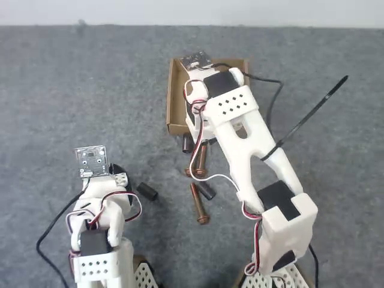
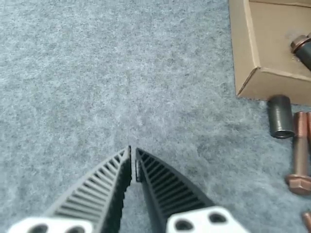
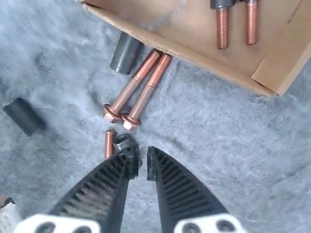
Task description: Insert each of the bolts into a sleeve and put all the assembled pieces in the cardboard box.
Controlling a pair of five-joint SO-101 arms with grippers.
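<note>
The cardboard box (image 1: 175,96) lies at the far middle of the table, and my right arm (image 1: 240,120) stretches over it. Inside the box (image 3: 272,73) lie two bolts in sleeves (image 3: 222,26). Two bare copper bolts (image 3: 138,92) lie side by side just outside the box wall, next to a black sleeve (image 3: 126,53). My right gripper (image 3: 141,158) is shut on nothing, above the carpet near a third bolt (image 3: 109,143) and a sleeve (image 3: 124,142). Another sleeve (image 1: 147,191) lies nearer the left arm. My left gripper (image 2: 132,154) is shut and hovers over bare carpet.
Grey carpet covers the table. In the left wrist view the box corner (image 2: 252,73), a sleeve (image 2: 280,116) and a bolt (image 2: 299,155) lie off to one side. A black cable tie (image 1: 318,108) sticks out from the right arm.
</note>
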